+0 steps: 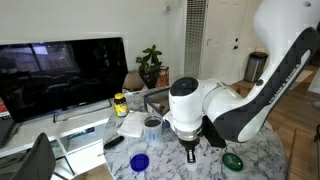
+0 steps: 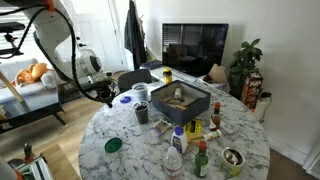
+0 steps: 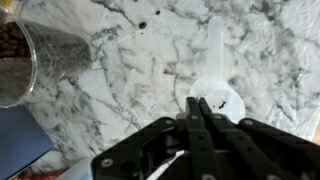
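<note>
My gripper (image 3: 201, 102) is shut, its two fingers closed on the rim of a white plastic scoop. It hangs above the marble table (image 3: 150, 70), holding the scoop (image 3: 222, 92) by its bowl with the handle pointing away. A few dark specks lie in the scoop's bowl. A clear glass of dark coffee beans (image 3: 40, 55) stands at the upper left of the wrist view. In both exterior views the gripper (image 1: 190, 152) (image 2: 107, 97) points down near the table edge, close to a blue lid (image 1: 139, 162) (image 2: 125, 99).
A glass cup (image 1: 152, 123) (image 2: 141, 112), a green lid (image 1: 232, 160) (image 2: 113, 145), a dark tray box (image 2: 180, 100), a yellow-lidded jar (image 1: 120, 103) and several bottles (image 2: 178, 150) stand on the round table. A TV (image 1: 60, 70) and a plant (image 1: 150, 65) are behind.
</note>
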`<state>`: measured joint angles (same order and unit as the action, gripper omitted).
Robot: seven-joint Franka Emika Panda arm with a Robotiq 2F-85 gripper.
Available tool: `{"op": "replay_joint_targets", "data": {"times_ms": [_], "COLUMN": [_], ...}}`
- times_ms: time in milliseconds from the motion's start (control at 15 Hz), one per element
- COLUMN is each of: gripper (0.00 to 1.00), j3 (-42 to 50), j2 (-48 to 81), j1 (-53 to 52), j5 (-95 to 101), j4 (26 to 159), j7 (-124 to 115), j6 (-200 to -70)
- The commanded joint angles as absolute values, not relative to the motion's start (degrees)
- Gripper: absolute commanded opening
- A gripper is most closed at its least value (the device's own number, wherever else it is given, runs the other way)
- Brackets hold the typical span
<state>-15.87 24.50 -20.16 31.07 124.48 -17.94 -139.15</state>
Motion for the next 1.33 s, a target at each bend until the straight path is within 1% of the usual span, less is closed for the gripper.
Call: {"op": "replay_joint_targets", "data": {"times_ms": [0, 933, 1000, 1067, 1200, 1267], "gripper": [0.01, 0.01, 0.28, 0.30, 0.42, 0.51], "j3": [-12.8, -6.3, -5.9, -5.7, -5.6, -5.3], "j2": [26.0, 31.2, 31.3, 31.3, 30.5, 29.7], "j1": [-23.2, -26.7, -27.0, -27.0, -27.1, -27.4], "j5": [30.4, 29.8, 29.8, 29.6, 28.8, 28.8], "j4": [125.4, 125.5, 125.4, 125.5, 125.6, 125.6], "j7": [-17.6, -20.5, -20.7, -20.7, -20.8, -21.2], "j6": [-141.2, -152.1, -152.1, -152.1, -151.7, -151.2]}}
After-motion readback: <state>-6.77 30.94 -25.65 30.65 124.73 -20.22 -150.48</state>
